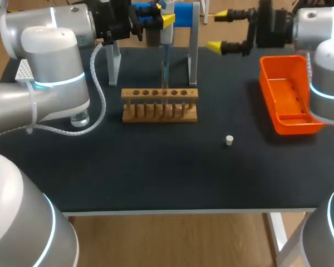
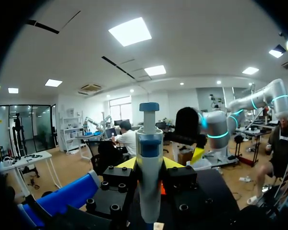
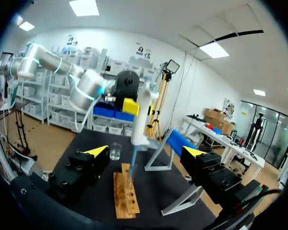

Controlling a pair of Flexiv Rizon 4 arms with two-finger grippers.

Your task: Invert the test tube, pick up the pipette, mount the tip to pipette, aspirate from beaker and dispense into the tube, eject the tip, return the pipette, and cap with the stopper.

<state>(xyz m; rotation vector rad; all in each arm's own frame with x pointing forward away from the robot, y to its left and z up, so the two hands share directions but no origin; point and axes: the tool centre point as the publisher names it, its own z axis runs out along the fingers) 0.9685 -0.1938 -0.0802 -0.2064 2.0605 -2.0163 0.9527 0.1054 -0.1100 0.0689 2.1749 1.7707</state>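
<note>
Gripping the pipette [image 1: 166, 36] upright at the back of the table, clamped from both sides by the yellow-tipped fingers of the left gripper [image 2: 149, 165]. Pointing its slim tip straight down at a hole in the wooden rack [image 1: 160, 105], seemingly at or just inside the opening; hard to make out the test tube itself there. Judging by this, about at the dispensing step.

Leaving the right gripper [image 1: 221, 31] empty, fingers spread wide, raised off to one side of the pipette and behind the orange bin [image 1: 267, 83]. Showing the small white stopper [image 1: 229, 140] loose on the dark table, well apart from the rack, and the beaker [image 3: 115, 151] close beside the left arm.

Risking, from here:
- striking the tube's rim or the rack's top board with an off-centre tip, and so bending or loosening it
- spilling liquid outside the tube if released too high
- tipping the light rack by drawing away sideways rather than straight up
- twisting the pipette in the grip while pressing its plunger
</note>
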